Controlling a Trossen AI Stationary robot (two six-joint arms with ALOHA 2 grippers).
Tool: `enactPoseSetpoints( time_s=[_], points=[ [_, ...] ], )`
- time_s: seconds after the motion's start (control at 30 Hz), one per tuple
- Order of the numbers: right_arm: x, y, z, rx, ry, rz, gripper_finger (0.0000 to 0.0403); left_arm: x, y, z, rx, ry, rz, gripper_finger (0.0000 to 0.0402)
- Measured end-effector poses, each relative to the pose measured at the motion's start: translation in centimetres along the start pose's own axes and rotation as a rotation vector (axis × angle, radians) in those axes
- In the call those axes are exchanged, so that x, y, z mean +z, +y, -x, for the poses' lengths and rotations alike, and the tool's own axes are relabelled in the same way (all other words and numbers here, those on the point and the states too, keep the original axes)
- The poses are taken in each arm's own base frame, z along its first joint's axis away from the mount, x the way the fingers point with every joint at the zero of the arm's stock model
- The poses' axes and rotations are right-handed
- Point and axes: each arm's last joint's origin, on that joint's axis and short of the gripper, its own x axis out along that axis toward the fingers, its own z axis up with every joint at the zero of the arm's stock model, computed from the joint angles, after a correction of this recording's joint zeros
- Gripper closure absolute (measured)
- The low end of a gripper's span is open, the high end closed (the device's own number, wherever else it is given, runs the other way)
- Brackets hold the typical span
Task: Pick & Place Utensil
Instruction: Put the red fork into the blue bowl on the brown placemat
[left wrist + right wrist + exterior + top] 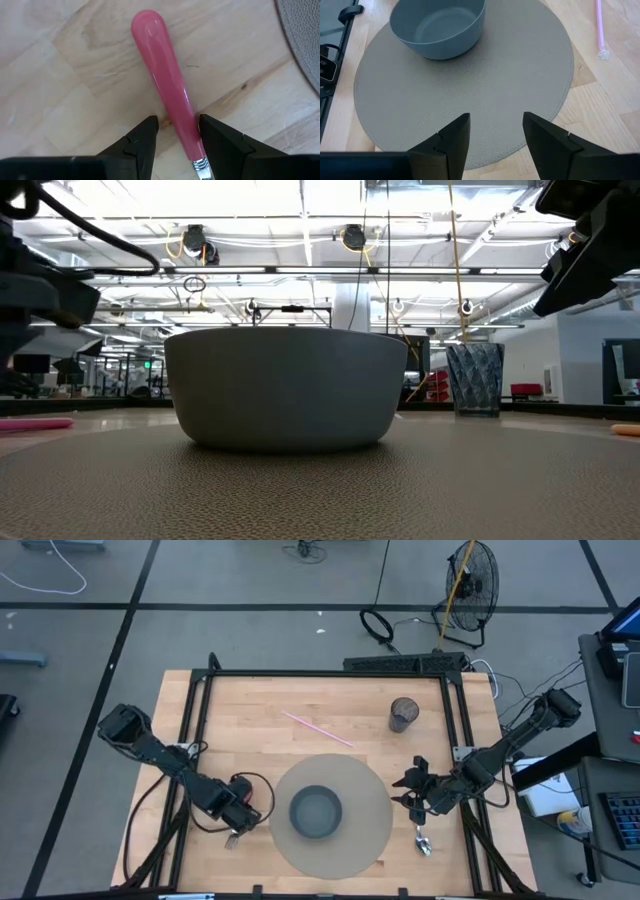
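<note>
Left end effector [176, 135] straddles the pink-handled utensil [167, 80], fingers spread; right end effector [495, 135] spread beside the mat [470, 100].

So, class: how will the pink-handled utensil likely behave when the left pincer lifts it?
The pink handle looks glossy and rounded, so it may slip or roll between the open left pincer. It seems rigid. Gripped near its metal collar, the long end might tilt.

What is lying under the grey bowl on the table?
The grey bowl stands on a round grey placemat, which lies on the wooden table. The mat's part directly beneath the bowl is covered, so nothing there can be seen.
</note>
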Motion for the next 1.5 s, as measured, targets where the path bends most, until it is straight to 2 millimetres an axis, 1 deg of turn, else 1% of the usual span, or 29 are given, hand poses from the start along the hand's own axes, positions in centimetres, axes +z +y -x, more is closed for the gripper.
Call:
enactPoseSetpoints(
  time_s=[0.1, 0.17, 0.37, 0.43, 0.6, 0.7, 0.77, 0.97, 1.07, 1.23, 1.37, 1.5],
  points=[
    [0.0, 0.0, 0.0, 0.0, 0.0, 0.0, 0.0222, 0.3, -0.1, 0.0, -0.006, 0.025, -0.015, 0.0247],
    [0.0, 0.0, 0.0, 0.0, 0.0, 0.004, 0.0222, 0.6, -0.1, 0.0, -0.007, 0.038, -0.023, 0.0262],
    [0.0, 0.0, 0.0, 0.0, 0.0, 0.007, 0.0222, 1.0, -0.1, -0.1, -0.017, 0.053, -0.046, 0.0339],
    [0.0, 0.0, 0.0, 0.0, 0.0, 0.009, 0.0222, 1.0, -0.1, -0.1, -0.018, 0.053, -0.054, 0.0355],
    [0.0, 0.0, 0.0, 0.0, 0.0, 0.015, 0.0222, 1.0, -0.2, -0.1, -0.019, 0.052, -0.059, 0.0354],
    [0.0, 0.0, 0.0, 0.0, 0.0, 0.014, 0.0222, 1.0, -0.2, -0.1, -0.02, 0.052, -0.063, 0.0335],
    [0.0, 0.0, 0.0, 0.0, 0.0, 0.014, 0.0222, 1.0, -0.2, 0.0, -0.02, 0.052, -0.063, 0.033],
    [0.0, 0.0, 0.0, 0.0, 0.0, 0.014, 0.0222, 1.0, -0.2, 0.0, -0.02, 0.039, -0.064, 0.0355],
    [0.0, 0.0, 0.0, 0.0, 0.0, 0.014, 0.0222, 1.0, -0.2, 0.0, -0.019, 0.029, -0.064, 0.0355],
    [0.0, 0.0, 0.0, 0.0, 0.0, 0.014, 0.0222, 1.1, -0.1, 0.0, -0.012, 0.007, -0.081, 0.0343],
    [0.0, 0.0, 0.0, 0.0, 0.0, 0.014, 0.0222, 1.1, 0.1, 0.1, 0.017, -0.019, -0.095, 0.0356],
    [0.0, 0.0, 0.0, 0.0, 0.0, 0.014, 0.0222, 1.4, 0.2, 0.6, 0.075, -0.094, -0.125, 0.0356]
  ],
)
